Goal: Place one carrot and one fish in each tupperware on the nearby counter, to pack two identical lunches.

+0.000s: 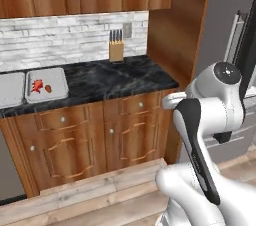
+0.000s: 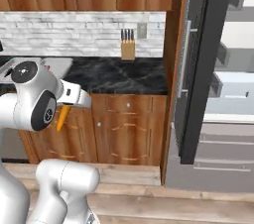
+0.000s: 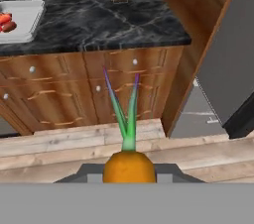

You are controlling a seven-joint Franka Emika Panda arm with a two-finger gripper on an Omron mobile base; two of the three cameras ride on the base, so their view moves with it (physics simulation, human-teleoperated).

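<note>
I am holding the slim orange carrot in the two-finger gripper, jaws pinching its thick end; in the hand view its green stalks with purple tips are pointing away from me toward the brown wooden cabinet doors. In the right base view the carrot is hanging tip-down from the hand, beside the arm's dark joint, in front of the cabinets and off the glossy black marble counter.

Near the counter's left end I am seeing two shallow light-grey rectangular trays side by side, close to the front edge. The right-hand tray is carrying the bright red spiky fish and the stubby red-orange carrot, lying just beside each other toward its left half. The left-hand tray is running out of the picture. A wooden knife block with dark handles is standing at the counter's back edge against the white brick wall, well apart from the trays.
</note>
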